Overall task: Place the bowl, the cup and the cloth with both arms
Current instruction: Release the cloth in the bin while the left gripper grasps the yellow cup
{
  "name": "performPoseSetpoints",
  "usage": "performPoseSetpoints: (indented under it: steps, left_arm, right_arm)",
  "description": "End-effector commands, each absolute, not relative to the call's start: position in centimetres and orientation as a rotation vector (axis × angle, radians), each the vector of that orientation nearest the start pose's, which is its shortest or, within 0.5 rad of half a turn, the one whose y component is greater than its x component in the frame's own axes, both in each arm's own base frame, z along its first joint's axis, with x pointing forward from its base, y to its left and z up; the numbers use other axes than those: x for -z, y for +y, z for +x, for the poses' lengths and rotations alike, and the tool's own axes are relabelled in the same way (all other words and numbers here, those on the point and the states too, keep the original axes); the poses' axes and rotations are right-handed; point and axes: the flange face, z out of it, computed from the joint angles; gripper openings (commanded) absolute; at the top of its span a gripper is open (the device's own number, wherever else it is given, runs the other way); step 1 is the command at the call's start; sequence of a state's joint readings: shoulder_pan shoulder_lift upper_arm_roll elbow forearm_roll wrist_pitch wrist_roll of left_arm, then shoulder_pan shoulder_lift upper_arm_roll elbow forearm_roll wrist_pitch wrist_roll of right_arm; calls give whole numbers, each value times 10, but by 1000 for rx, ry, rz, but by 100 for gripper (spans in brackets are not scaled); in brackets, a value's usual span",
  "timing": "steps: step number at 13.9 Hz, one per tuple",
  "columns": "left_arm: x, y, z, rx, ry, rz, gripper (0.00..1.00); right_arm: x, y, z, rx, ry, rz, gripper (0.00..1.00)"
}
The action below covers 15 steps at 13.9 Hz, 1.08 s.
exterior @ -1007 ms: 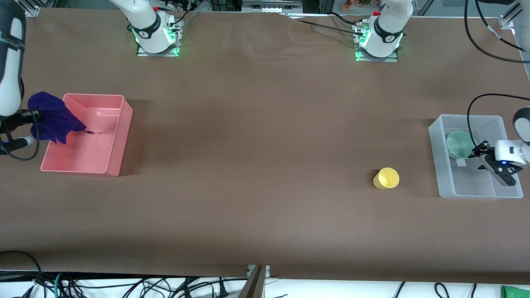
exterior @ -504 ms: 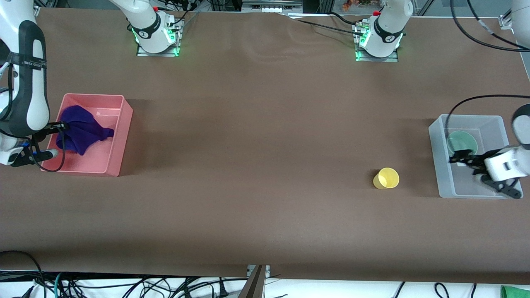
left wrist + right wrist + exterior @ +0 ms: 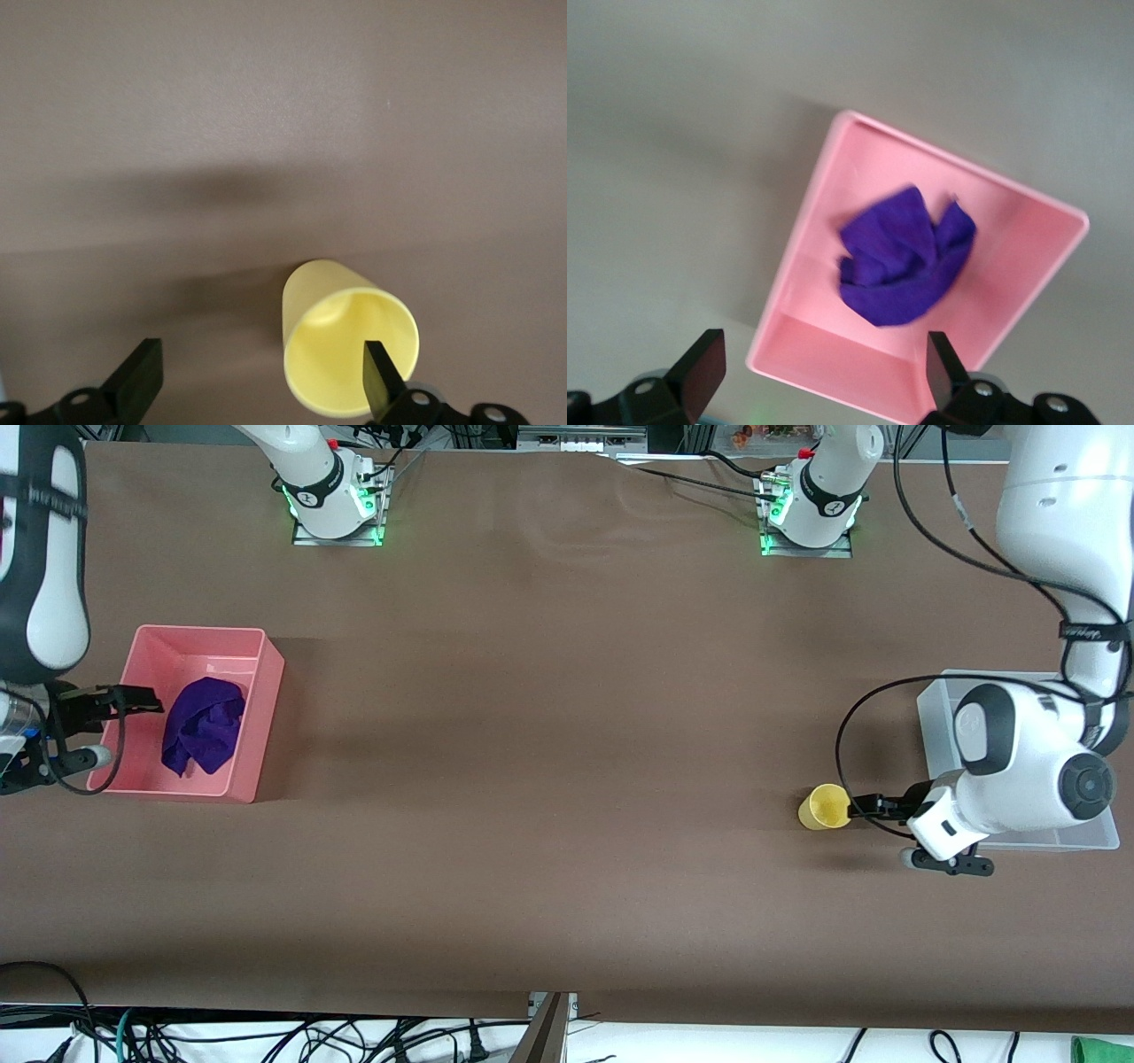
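The cloth (image 3: 205, 724) lies crumpled in the pink bin (image 3: 257, 717) at the right arm's edge of the worktop (image 3: 549, 779), so that part looks done. The cup (image 3: 825, 807) still stands upright on the worktop beside the clear bin (image 3: 928, 722); the bowl is hidden. The left tool (image 3: 864, 807), jaws spread, has one finger above the cup's mouth. The right tool (image 3: 133, 698) hangs empty and spread over the pink bin's rim.

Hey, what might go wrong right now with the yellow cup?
The left tool is open, but the cup sits off-centre, with one finger at its rim; closing now might knock it away. The left arm hides most of the clear bin, so the bowl's placement can't be checked.
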State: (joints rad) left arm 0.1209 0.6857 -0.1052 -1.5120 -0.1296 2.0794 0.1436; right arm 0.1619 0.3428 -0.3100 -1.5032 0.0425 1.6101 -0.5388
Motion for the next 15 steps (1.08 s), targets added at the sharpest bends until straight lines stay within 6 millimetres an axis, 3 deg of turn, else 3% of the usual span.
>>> performPoseSetpoints:
  steps: [1,2,3,4,5,7,8,9,10,12,15]
  left_arm:
    - [-214,8,698,-190,-7,-3350,72]
    - [-207,5,694,-211,-2,-3347,39]
    - [-203,4,691,-235,37,-3339,13]
    - [-200,5,688,-249,51,-3336,0]
    - [-201,6,688,-245,114,-3339,0]
    - [-208,12,692,-203,250,-3338,0]
    - [-212,19,693,-187,275,-3336,0]
    - [-224,23,695,-164,302,-3329,0]
    - [-241,24,694,-171,330,-3314,0]
    - [-284,29,698,-132,390,-3239,0]
    - [-360,67,680,-205,441,-3085,0]
  right_arm:
    - [-519,-38,617,-196,-686,-3054,100]
    - [-546,-39,614,-62,-692,-3071,100]
    - [-564,-39,611,44,-691,-3081,100]
    - [-583,-35,605,99,-710,-3079,100]
    - [-597,-24,597,127,-750,-3076,100]
    - [-595,-30,591,97,-713,-3078,100]
    - [-593,-31,584,29,-581,-3092,100]
    - [-591,-16,577,-49,-411,-3106,100]
    - [-594,-7,570,-95,-300,-3111,100]
    - [-593,4,565,-139,-287,-3110,100]
    - [-588,2,571,-143,-287,-3117,100]
